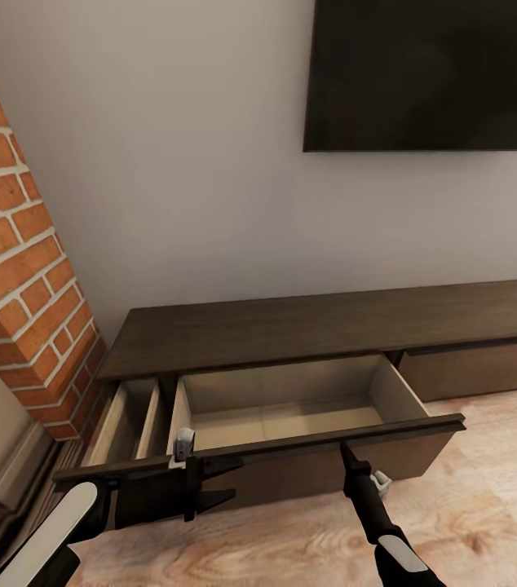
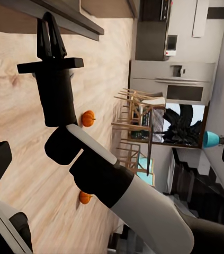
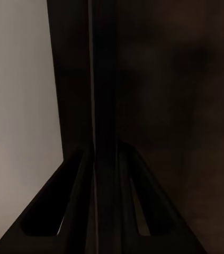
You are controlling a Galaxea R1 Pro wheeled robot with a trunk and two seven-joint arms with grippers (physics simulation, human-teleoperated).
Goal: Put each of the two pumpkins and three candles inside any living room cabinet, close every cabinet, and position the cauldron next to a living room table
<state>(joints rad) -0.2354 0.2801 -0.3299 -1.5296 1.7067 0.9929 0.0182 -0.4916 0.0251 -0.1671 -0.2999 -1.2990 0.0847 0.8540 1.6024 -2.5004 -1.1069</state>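
Left tool (image 1: 189, 481) sits at the front panel of the open wide drawer (image 1: 128, 420). Cabinet (image 1: 307, 322) runs long along the wall directly ahead of both tools, wide drawer (image 1: 291, 408) pulled out, pale inside bare. Right tool (image 1: 345, 450) sits at that drawer's front lip, fingers (image 3: 82, 203) together on the edge, carrying nothing else. The two pumpkins (image 2: 88, 118) lie on the wood floor behind us, away from the cabinet, one beyond the right arm, the second (image 2: 84, 198) further back. We judge the right arm nearer. Candles not located.
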